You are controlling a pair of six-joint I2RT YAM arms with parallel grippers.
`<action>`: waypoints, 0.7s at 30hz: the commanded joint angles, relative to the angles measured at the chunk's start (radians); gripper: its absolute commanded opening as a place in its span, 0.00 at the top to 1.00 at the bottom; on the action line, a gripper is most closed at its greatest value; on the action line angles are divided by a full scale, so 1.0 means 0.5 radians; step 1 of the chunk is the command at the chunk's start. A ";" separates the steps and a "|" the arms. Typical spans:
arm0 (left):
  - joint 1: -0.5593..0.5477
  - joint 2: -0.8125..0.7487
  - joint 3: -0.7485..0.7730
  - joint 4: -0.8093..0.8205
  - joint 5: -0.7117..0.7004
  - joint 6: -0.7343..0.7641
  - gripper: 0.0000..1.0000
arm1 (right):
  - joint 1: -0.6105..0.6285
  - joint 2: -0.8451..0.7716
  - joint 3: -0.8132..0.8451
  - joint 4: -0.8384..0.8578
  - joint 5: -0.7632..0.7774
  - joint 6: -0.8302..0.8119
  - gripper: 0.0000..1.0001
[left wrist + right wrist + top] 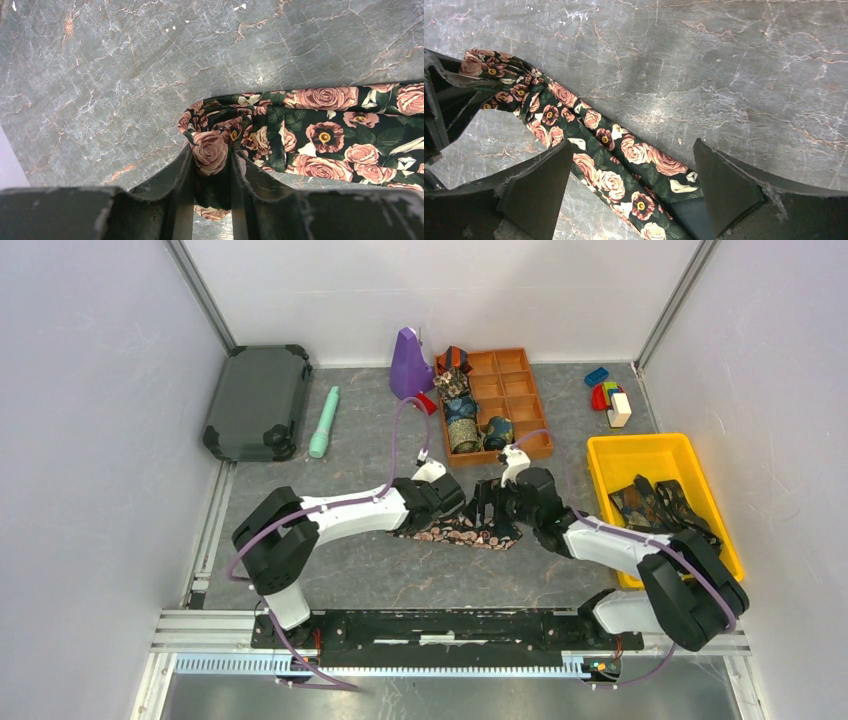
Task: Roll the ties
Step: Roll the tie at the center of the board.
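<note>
Centre of the overhead view, the rose-print tie (458, 533) lies flat on the grey table (350, 570), just below the wooden tray (541, 420). The left gripper (212, 167) is clamped tight on the tie's curled end, while the right gripper (632, 155) stands spread wide, straddling the strip.
</note>
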 commanded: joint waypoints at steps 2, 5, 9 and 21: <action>-0.058 0.124 0.115 -0.100 -0.086 -0.209 0.75 | -0.068 -0.153 -0.082 0.162 0.029 -0.016 0.02; -0.085 0.173 0.162 -0.147 -0.112 -0.254 0.75 | -0.113 -0.246 -0.172 0.244 0.058 0.080 0.02; -0.120 0.237 0.202 -0.165 -0.118 -0.294 0.74 | -0.151 -0.342 -0.237 0.271 0.092 0.165 0.02; -0.177 0.390 0.304 -0.177 -0.054 -0.372 0.62 | -0.181 -0.512 -0.322 0.310 0.035 0.084 0.02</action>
